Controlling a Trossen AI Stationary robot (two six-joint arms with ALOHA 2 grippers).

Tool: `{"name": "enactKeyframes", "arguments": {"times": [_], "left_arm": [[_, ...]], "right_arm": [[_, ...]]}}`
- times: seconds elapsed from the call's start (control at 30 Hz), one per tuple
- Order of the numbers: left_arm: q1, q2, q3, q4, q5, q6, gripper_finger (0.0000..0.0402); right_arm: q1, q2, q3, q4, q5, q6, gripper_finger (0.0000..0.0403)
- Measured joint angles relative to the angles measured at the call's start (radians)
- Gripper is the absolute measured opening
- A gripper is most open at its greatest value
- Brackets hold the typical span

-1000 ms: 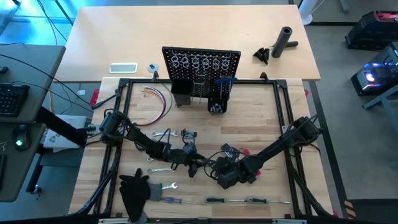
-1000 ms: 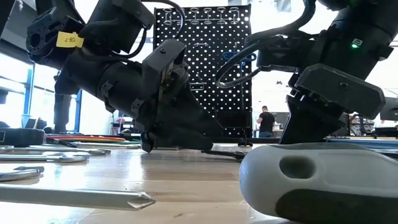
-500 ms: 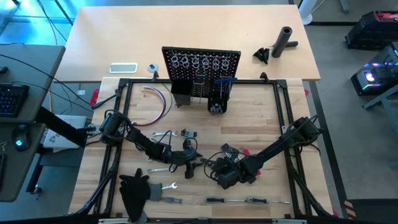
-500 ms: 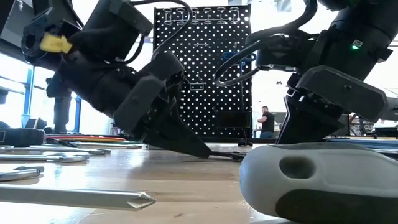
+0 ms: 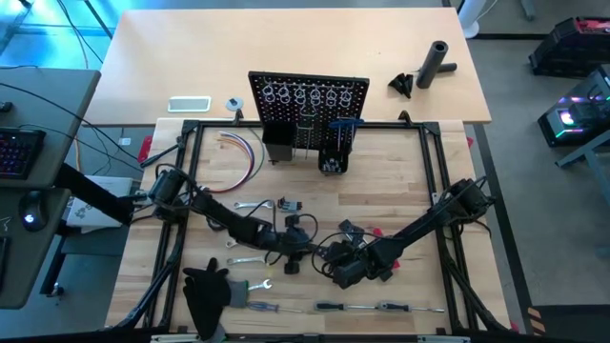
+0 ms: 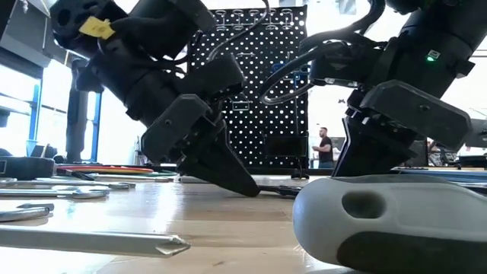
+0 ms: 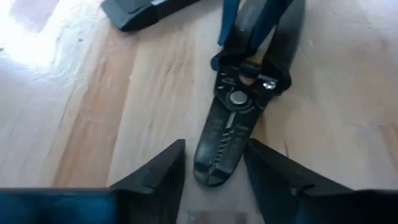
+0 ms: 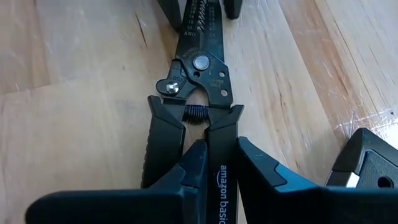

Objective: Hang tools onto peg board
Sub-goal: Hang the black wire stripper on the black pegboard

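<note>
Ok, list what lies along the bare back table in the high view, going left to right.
White phone-like slab → small round tape measure → black bracket → black cylinder.

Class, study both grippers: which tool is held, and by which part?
The right gripper is shut on one handle of the black wire stripper. The left gripper straddles its nose, fingers apart, not yet gripping.

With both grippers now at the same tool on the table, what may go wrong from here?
1. The right gripper is shut on one handle of the wire stripper only, so it may twist.
2. The left gripper straddles the stripper's nose with gaps either side; closing may push it off-centre.
3. The two grippers may collide.
</note>
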Motion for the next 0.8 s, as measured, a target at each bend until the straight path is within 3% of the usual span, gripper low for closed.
{"name": "enactKeyframes", "arguments": {"times": [0.2,0.53,0.8], "left_arm": [[0.023,-0.001,0.003,-0.017,0.086,0.048,0.0094],[0.012,-0.002,0.001,-0.019,0.075,0.072,0.0083],[-0.003,-0.028,0.0,-0.012,0.05,0.09,0.0077]], "right_arm": [[0.0,-0.01,-0.002,0.016,0.0,-0.022,0.005],[0.009,-0.033,-0.002,0.007,0.035,-0.031,0.0046],[0.033,-0.099,0.001,-0.02,0.087,-0.02,0.0119]]}}
